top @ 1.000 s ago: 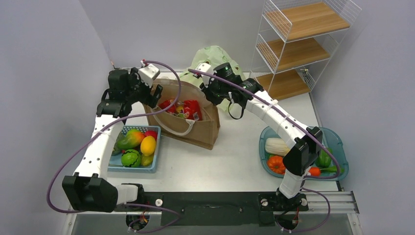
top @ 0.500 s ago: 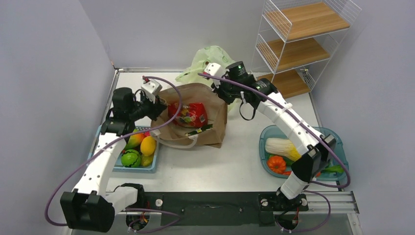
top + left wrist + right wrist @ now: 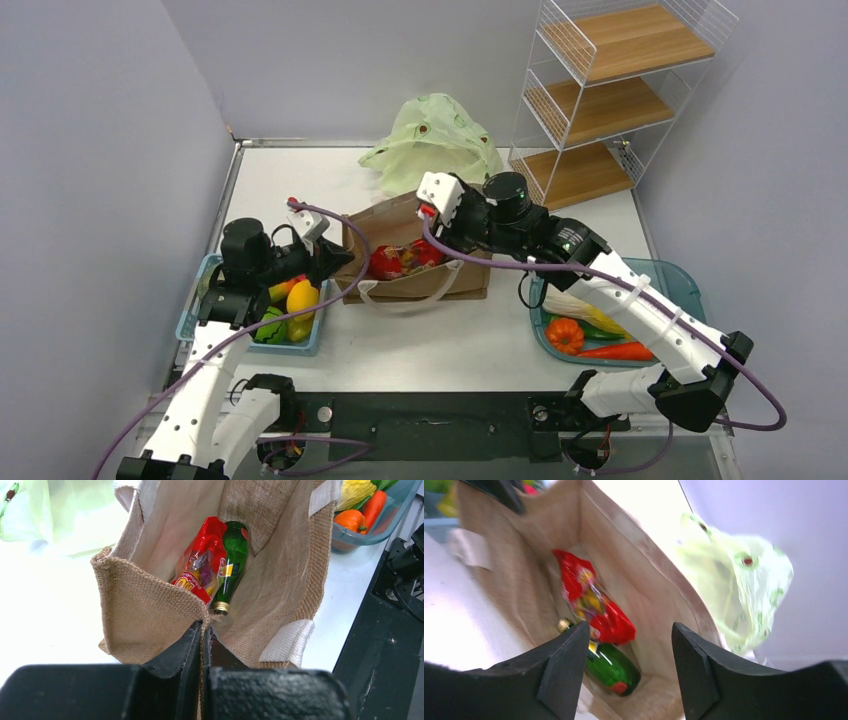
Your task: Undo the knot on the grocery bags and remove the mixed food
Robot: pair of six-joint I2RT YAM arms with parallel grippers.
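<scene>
Two bags were on the table (image 3: 280, 180): the brown bag (image 3: 390, 225) stood upright with its mouth open upward, and the pale green plastic bag (image 3: 432, 135) sat crumpled just behind it; couldn't make out its knot in any view. Left gripper (image 3: 202, 635) was pinched tight on a corner of the brown bag's woven rim; right gripper (image 3: 628, 630) had its fingers spread wide with nothing between them, hanging at the bag's mouth. Inside, a red packet (image 3: 202, 562) lay touching a dark green bottle (image 3: 234, 555), gold cap pointing at the left gripper. Blue basket (image 3: 290, 346) on the left held a yellow fruit (image 3: 302, 297) and a round green fruit (image 3: 265, 325); teal tray (image 3: 690, 285) on the right held a ribbed orange piece (image 3: 565, 335) beside a pale cabbage, mostly hidden by the right arm.
</scene>
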